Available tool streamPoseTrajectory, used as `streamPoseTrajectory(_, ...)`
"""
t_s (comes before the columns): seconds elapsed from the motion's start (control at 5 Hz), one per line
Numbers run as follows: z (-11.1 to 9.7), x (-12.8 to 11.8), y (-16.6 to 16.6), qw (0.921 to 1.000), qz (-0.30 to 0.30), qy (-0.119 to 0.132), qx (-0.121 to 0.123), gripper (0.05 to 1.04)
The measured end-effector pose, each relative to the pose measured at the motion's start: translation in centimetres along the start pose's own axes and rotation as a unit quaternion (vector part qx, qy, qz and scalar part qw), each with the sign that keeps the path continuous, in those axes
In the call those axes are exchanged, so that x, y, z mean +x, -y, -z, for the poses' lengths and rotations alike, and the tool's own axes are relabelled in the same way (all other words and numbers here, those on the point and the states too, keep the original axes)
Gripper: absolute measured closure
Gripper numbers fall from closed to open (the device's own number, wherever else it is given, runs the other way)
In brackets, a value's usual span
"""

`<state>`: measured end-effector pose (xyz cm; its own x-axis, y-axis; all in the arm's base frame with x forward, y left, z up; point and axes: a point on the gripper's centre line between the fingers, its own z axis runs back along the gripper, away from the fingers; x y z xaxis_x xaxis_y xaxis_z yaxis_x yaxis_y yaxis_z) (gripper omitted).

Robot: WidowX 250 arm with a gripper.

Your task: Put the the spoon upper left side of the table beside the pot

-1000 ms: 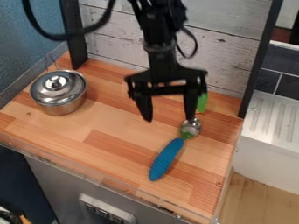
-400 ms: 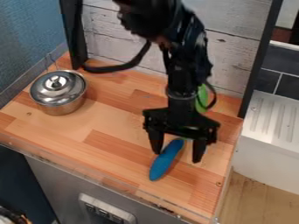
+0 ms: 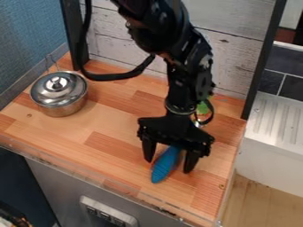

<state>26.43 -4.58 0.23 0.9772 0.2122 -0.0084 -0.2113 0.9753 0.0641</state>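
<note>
Spoon: your blue-handled spoon (image 3: 165,166) lies on the surface (image 3: 112,133), well apart from the pot (image 3: 62,109), to its right and closer to the camera.
Long axis: slanted; the handle end points toward the camera, angling to the pot's side, while the bowl end, mostly hidden, points back and away from the pot.
Gripper: yours (image 3: 168,166) is open, its fingers spread on either side of the handle, to the pot's right.
</note>
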Motion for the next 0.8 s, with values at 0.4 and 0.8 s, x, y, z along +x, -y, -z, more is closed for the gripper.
streamPoseTrajectory(0.4, 0.79, 0.08, 0.21, 0.9996, 0.009, -0.014, -0.021, 0.612)
streamPoseTrajectory(0.8, 0.0, -0.56, 0.24, 0.9974, -0.015, -0.022, -0.067, 0.62)
